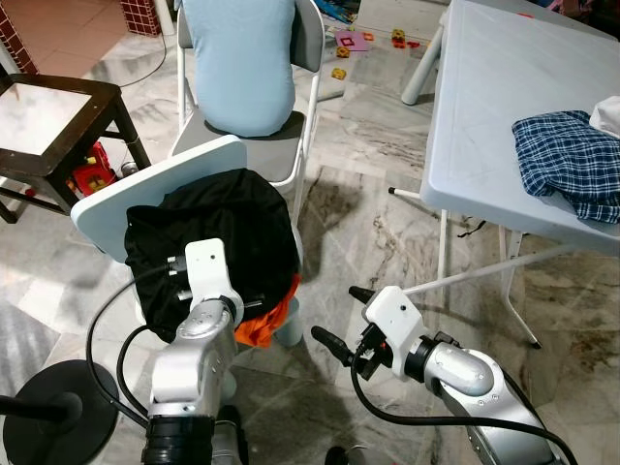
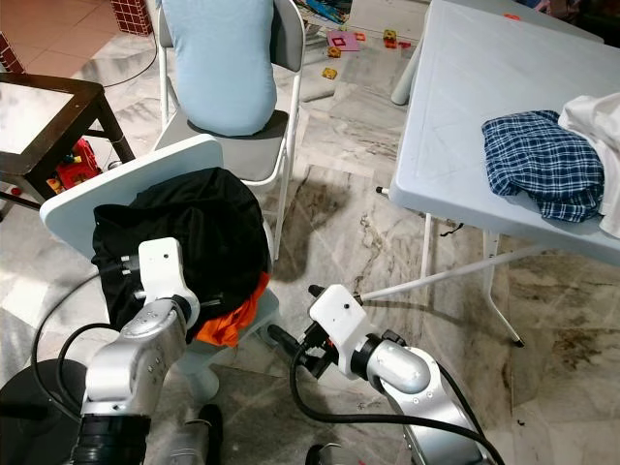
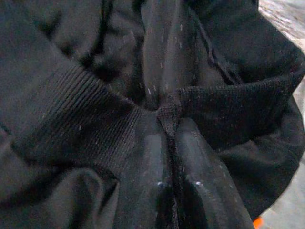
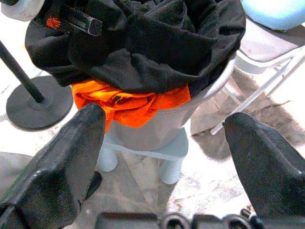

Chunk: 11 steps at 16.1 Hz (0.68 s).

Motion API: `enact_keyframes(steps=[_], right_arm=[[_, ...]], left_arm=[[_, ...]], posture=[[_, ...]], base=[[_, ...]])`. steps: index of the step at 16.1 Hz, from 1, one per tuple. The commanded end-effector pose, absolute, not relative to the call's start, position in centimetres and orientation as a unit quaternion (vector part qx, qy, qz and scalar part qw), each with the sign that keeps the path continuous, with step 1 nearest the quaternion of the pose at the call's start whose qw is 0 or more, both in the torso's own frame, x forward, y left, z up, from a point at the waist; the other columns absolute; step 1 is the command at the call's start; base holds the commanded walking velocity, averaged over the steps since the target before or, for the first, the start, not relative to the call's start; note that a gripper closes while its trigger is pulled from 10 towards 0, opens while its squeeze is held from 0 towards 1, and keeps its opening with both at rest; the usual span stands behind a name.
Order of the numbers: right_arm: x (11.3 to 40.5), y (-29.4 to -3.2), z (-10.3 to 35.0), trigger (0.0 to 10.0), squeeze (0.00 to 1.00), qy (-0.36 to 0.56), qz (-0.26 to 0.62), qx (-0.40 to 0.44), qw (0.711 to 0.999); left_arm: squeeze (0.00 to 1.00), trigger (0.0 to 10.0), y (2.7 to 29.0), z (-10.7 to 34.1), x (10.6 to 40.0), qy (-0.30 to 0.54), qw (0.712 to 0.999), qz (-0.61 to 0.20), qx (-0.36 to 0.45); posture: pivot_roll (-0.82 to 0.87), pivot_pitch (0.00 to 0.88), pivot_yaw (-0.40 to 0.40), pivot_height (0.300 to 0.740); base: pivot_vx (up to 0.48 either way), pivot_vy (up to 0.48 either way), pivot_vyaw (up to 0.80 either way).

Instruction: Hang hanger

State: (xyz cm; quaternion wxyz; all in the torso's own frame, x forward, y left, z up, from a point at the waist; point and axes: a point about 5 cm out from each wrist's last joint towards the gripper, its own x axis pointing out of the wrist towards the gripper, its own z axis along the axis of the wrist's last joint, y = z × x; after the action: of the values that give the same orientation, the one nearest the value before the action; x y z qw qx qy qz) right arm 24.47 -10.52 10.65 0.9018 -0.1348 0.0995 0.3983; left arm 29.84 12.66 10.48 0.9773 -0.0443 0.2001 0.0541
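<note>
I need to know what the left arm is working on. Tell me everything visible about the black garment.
The black garment is a crumpled dark knit heap with ribbed trim, piled in a bucket on a small pale-blue chair and drooping over its front edge. Orange cloth pokes out beneath it. The left claw is shut, pinching a ribbed fold. The right claw is open, apart from it.

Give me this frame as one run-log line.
left gripper: shut on black garment | right gripper: open, facing orange cloth | pile in bucket on pale-blue chair | hanger: not seen
</note>
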Motion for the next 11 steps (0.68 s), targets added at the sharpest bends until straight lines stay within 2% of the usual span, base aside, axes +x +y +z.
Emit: enact_keyframes(steps=[1,3,5,7,9,10,11], right_arm=[[24.5,-11.0,10.3,10.0,0.0,0.106,0.392,-0.138,0.903],[24.6,-11.0,10.3,10.0,0.0,0.105,0.392,-0.138,0.904],[24.6,-11.0,10.4,10.0,0.0,0.104,0.391,-0.139,0.904],[24.6,-11.1,10.4,10.0,0.0,0.104,0.39,-0.14,0.904],[24.5,-11.1,10.3,10.0,0.0,0.105,0.389,-0.139,0.905],[24.5,-11.1,10.3,10.0,0.0,0.105,0.389,-0.139,0.905],[24.4,-11.1,10.3,10.0,0.0,0.105,0.389,-0.139,0.904]], left_arm=[[0.0,0.0,12.5,12.0,30.3,0.137,0.989,0.039,0.041],[0.0,0.0,11.7,14.1,30.9,0.06,0.99,0.002,0.13],[0.0,0.0,10.7,14.1,30.7,0.033,0.981,-0.044,0.184],[0.0,0.0,10.1,13.4,30.3,0.043,0.977,-0.076,0.196],[0.0,0.0,9.5,11.0,28.9,0.091,0.968,-0.13,0.193],[0.0,2.0,9.5,10.5,28.5,0.104,0.968,-0.135,0.185],[0.0,3.2,9.6,10.1,28.2,0.113,0.966,-0.134,0.189]], posture=[[-0.03,0.198,-0.1,0.74],[-0.03,0.196,-0.101,0.74],[-0.03,0.195,-0.101,0.74],[-0.03,0.198,-0.101,0.74],[-0.03,0.2,-0.103,0.74],[-0.03,0.2,-0.103,0.74],[-0.03,0.203,-0.103,0.74]], base=[[0.0,0.0,0.0],[0.0,0.0,0.0],[0.0,0.0,0.0],[0.0,0.0,0.0],[0.0,0.0,0.0],[0.0,0.0,0.0],[0.0,0.0,0.0]])
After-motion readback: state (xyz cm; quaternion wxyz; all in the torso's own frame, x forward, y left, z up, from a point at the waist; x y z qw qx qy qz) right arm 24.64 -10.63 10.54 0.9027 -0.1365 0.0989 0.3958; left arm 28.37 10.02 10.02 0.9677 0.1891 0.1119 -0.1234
